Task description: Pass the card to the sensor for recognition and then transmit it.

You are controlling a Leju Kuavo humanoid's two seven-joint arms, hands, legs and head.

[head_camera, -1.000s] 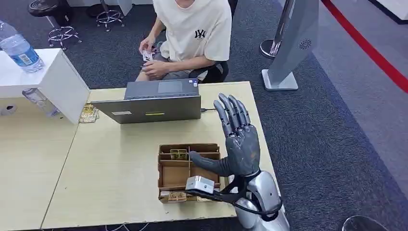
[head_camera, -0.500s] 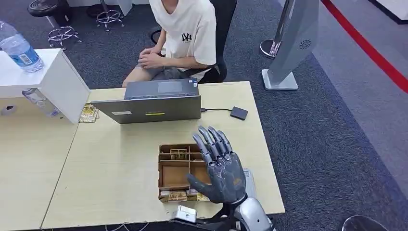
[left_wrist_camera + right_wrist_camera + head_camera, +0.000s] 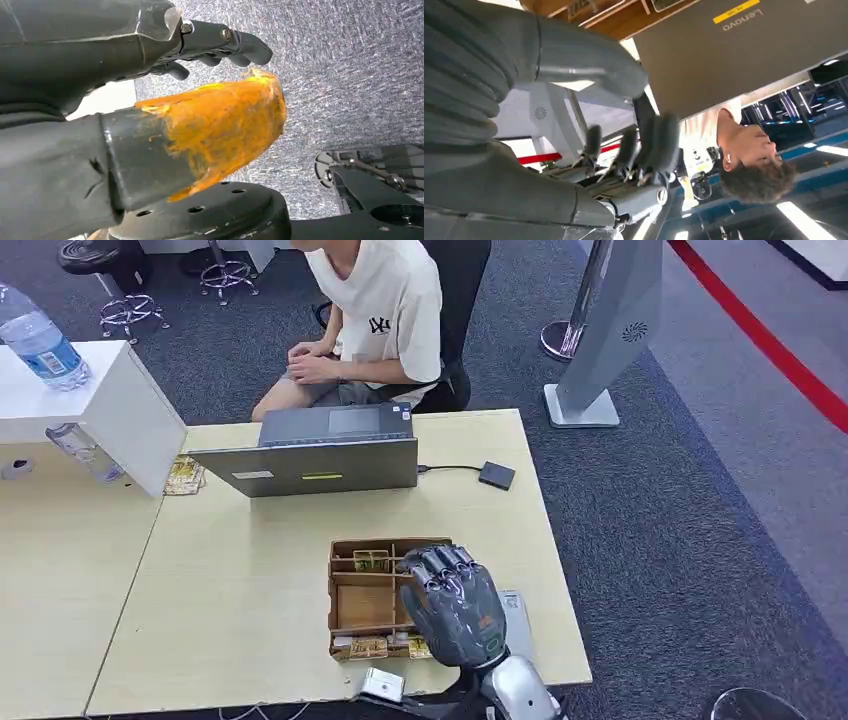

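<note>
A brown cardboard tray [image 3: 348, 590] with compartments sits on the near part of the table. Cards lie in its far slot [image 3: 370, 560] and along its near row [image 3: 365, 647]. My right hand [image 3: 455, 605] hovers over the tray's right side, palm down, fingers curling toward the palm, holding nothing. The right wrist view shows its fingers [image 3: 644, 145] curling with nothing between them. A small black sensor box [image 3: 497, 475] lies wired to the laptop [image 3: 320, 455]. My left hand [image 3: 200, 115] hangs over the carpet, its thumb tipped orange, holding nothing.
A person [image 3: 385, 310] sits behind the laptop. A flat grey pad [image 3: 517, 618] lies beside the tray. More cards [image 3: 185, 475] lie by a white box [image 3: 130, 410] carrying a bottle [image 3: 40, 340]. A grey floor stand [image 3: 610, 330] rises at the right.
My right hand has dropped from raised and upright to low over the tray, its fingers curling closed. The person has turned sideways in the seat.
</note>
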